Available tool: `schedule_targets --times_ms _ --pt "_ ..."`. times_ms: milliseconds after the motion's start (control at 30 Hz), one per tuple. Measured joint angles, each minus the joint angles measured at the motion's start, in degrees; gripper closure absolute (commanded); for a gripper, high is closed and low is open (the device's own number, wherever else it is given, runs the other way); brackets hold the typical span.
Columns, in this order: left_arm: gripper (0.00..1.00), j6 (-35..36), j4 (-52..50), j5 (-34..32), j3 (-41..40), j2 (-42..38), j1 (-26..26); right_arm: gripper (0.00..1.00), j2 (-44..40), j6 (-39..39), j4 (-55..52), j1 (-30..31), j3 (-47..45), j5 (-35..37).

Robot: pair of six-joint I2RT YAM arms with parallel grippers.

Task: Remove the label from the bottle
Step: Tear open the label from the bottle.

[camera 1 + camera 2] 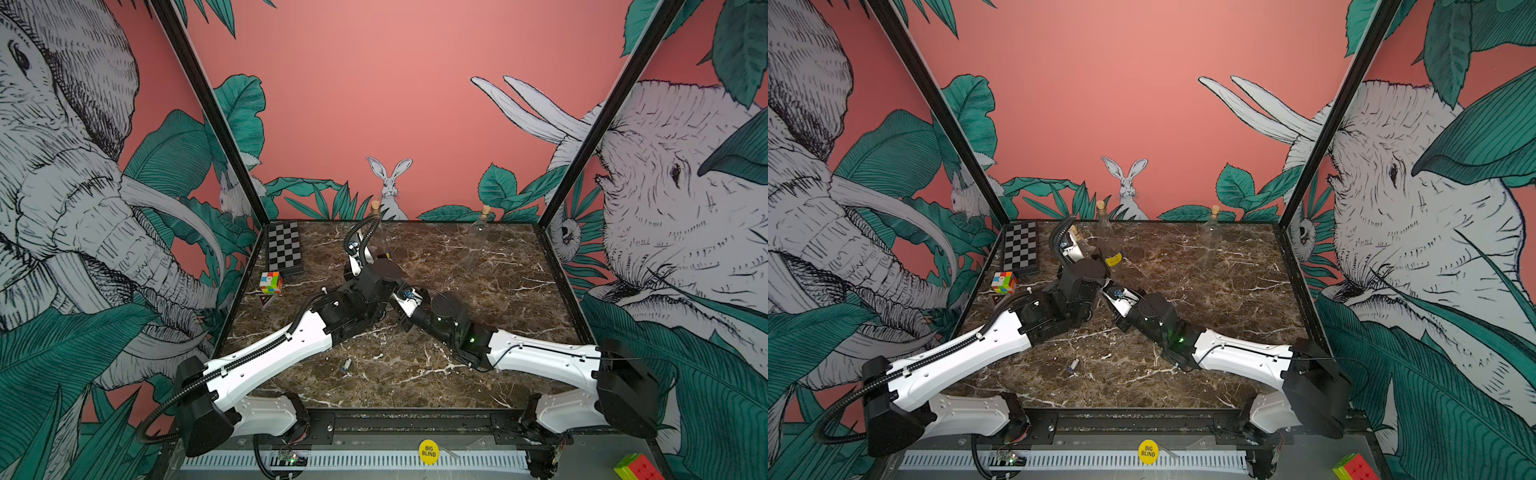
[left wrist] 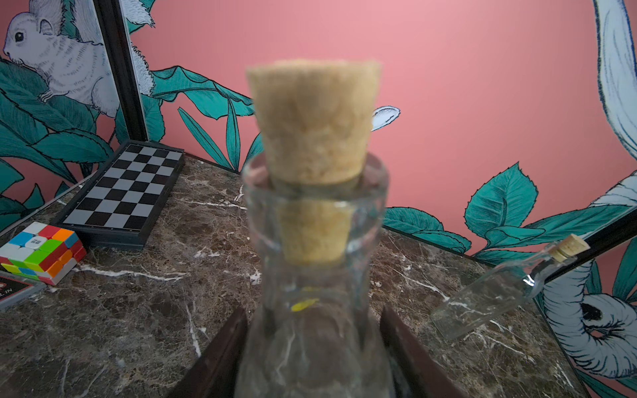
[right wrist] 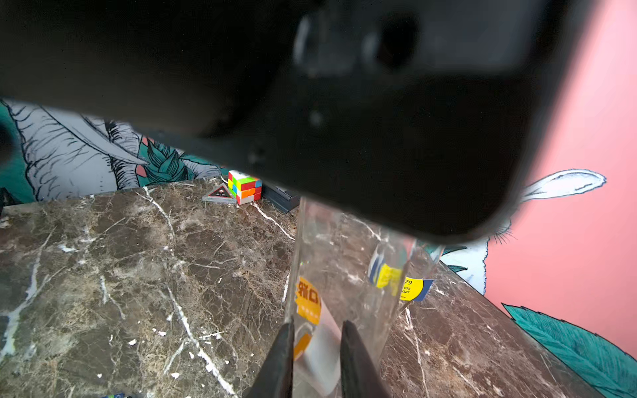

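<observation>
Right claw (image 3: 317, 330): jaws narrow, a loose white-backed flap of the orange label (image 3: 307, 301) between the fingers (image 3: 282, 358); can't tell if the pads actually bite it or just straddle it; the rest of that label sits flat on the glass just above the tips.

Left claw (image 2: 313, 344): clamped on the bottle (image 2: 315, 224) just below the neck, one finger each side, cork (image 2: 313, 120) straight ahead of the wrist camera; that arm's body hangs over the bottle in the right wrist view.

Bottle: clear, square-sided, upright, mid-table toward the back wall; base hidden by my arms in both top views, so can't say if it rests on the table (image 3: 138, 275) or hangs clear; a second, yellow label (image 3: 412, 287) sits on another bottle behind this one, untouched.

Step, my read: start of the peel; corner lifted, grip on it unconfirmed.

Next move needs: a firm pinch on the flap; pull low along the glass, away from the stuck part, slowly, or the paper likely tears; left claw holds hard against the pull so the bottle doesn't twist or tip; arms are crossed close, so little room to swing.

Further out: cube (image 2: 41, 251) and chessboard (image 2: 127, 186) off to the left; spare corked bottle (image 2: 496, 293) well apart on the right; none in the way.
</observation>
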Motion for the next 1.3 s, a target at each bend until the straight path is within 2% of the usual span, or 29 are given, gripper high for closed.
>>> schedule_targets --times_ms 200,600,1300 --pt "1.00 0.0 0.0 0.0 0.0 0.0 0.0 1.00 0.0 0.2 0.0 0.0 0.9 0.0" --pt "1.00 0.0 0.3 -0.2 0.0 0.0 0.0 1.00 -0.1 1.0 -0.3 0.2 1.0 -0.1" --pt "1.00 2.3 8.7 -3.0 -1.9 0.0 -0.3 1.00 -1.6 3.9 -1.0 2.0 0.2 0.0"
